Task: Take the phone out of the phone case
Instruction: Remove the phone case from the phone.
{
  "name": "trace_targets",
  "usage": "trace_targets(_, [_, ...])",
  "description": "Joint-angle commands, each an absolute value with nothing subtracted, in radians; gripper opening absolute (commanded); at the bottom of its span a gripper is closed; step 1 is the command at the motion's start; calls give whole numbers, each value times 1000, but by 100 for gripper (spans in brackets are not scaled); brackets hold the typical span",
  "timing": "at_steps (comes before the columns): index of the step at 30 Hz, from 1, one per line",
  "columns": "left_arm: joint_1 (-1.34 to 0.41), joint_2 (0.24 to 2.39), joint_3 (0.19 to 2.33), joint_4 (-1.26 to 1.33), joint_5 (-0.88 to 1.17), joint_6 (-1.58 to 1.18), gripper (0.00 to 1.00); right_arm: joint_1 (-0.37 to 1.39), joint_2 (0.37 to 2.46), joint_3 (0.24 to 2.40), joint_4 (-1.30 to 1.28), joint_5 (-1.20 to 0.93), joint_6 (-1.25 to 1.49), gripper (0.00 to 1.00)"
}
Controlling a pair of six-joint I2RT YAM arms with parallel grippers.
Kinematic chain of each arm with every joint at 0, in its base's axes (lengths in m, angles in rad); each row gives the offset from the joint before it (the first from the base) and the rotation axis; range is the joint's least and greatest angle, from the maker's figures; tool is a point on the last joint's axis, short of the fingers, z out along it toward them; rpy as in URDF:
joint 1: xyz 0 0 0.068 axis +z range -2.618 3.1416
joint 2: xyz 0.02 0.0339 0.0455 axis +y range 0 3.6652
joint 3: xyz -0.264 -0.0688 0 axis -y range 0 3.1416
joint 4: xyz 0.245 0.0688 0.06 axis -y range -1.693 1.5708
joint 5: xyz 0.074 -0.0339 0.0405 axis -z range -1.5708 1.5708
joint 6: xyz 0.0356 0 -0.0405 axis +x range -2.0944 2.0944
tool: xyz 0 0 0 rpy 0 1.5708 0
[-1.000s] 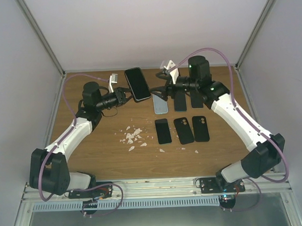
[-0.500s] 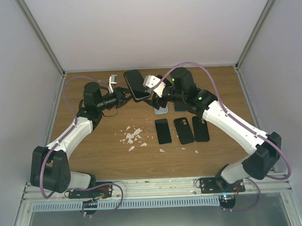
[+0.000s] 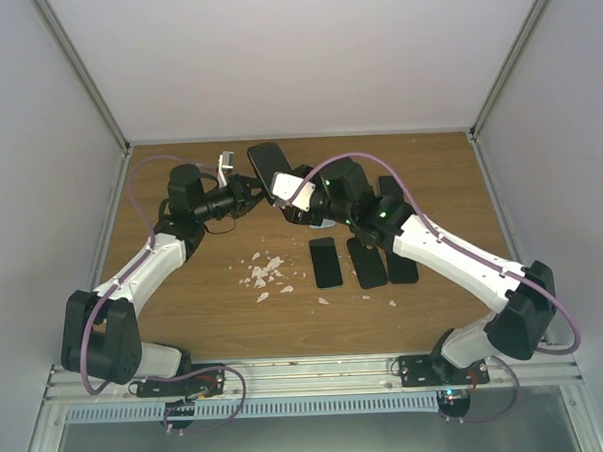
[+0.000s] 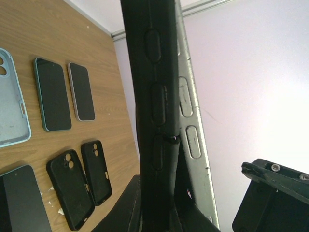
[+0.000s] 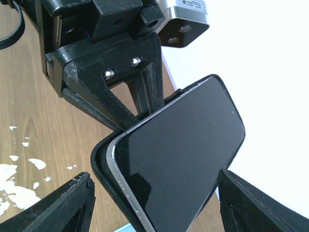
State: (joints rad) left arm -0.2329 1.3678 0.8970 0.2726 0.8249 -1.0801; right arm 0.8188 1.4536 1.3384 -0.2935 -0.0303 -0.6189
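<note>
**Item 1: phone** (image 5: 183, 154), one, dark screen. It sits in a black case (image 4: 153, 72) and is held in the air over the far middle of the table (image 3: 185, 311), between the two arms. The screen faces the right wrist camera. At one lower corner the phone's silver rim shows inside the case lip.

**Item 2: left gripper** (image 3: 252, 190). It is clamped on the case edge, with the case standing upright between its fingers.

**Item 3: right gripper** (image 5: 155, 193). Its jaws are apart and it grasps nothing. Its fingers (image 5: 63, 203) stand on either side of the phone's lower end, close to both edges. Whether they touch cannot be told.

**Item 4: things lying flat on the table, six in two rows.**
- Blue case (image 4: 12, 104), one, empty, inside up.
- Teal-edged phone (image 4: 50, 94), one, screen up.
- Pale-edged phone (image 4: 82, 92), one, screen up, just beside the teal one.
- Black cases (image 4: 70, 193), two, camera openings up, side by side.
- Dark phone (image 4: 21, 200), one, screen up, partly cut off by the frame.

**Item 5: white crumbs** (image 3: 264, 273). They are scattered on the table left of the near row.
</note>
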Motion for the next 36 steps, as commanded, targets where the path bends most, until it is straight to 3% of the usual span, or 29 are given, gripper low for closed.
trace_targets(1, [-226,1366,905,362,833,-1091,0,856,1456,1317,-210,88,-680,68])
trace_targets(21, [-230,1367,898,365,861,-1124,0,940,1501,1126,226,402,-1017,43])
trace_targets(29, [-245,1368,903,354,889,-1111,0,948,1535,1077,368,417,-1131,39])
trace_targets(36, [-247,1365,904,330,878,-1099,0,948,1542,1070,434,434,-1185,15])
